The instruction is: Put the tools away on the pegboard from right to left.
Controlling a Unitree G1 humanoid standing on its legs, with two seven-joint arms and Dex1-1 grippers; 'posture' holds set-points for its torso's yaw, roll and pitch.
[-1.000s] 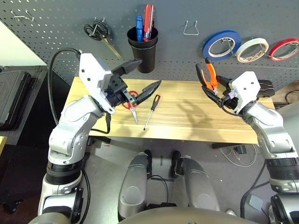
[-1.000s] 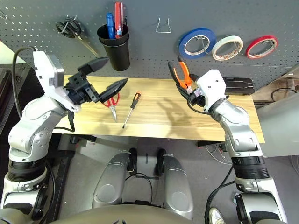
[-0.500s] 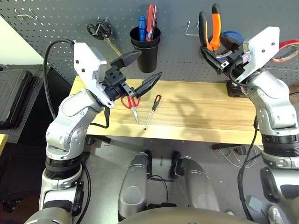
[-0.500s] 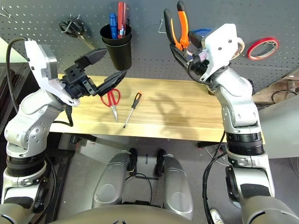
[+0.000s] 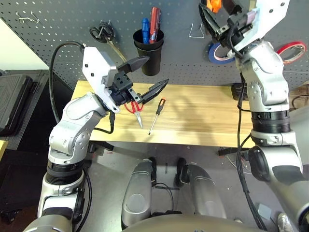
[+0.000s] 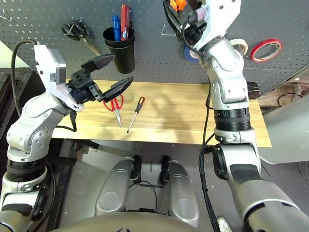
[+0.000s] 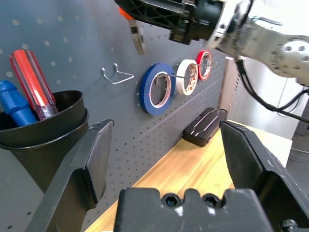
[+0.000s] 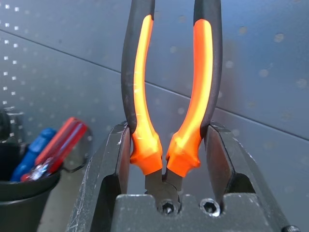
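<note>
My right gripper [image 8: 166, 145] is shut on the orange-and-black-handled pliers [image 8: 138, 96], gripping low on the handles, which point away from the wrist. It holds the pliers [image 5: 212, 4] high against the pegboard [image 5: 58, 29], just above and right of a bare wire hook [image 5: 196, 30]. The white tape roll [image 7: 186, 77] hangs on the board between a blue and a red roll. The red-handled scissors [image 5: 133, 106] and the slim screwdriver [image 5: 157, 114] lie on the wooden table [image 5: 207, 121]. My left gripper [image 5: 155, 72] hovers open well above them, holding nothing.
A black cup [image 5: 148, 50] on the board holds blue- and red-handled drivers. Black-handled scissors [image 5: 104, 34] hang at its left. Blue tape [image 5: 216, 52] and red tape [image 5: 292, 50] hang at the right. A black case [image 7: 203, 126] lies at the table's back right.
My right arm has swung up from well above the table to the top of the pegboard, carrying the pliers. The left arm has barely shifted and stays open.
</note>
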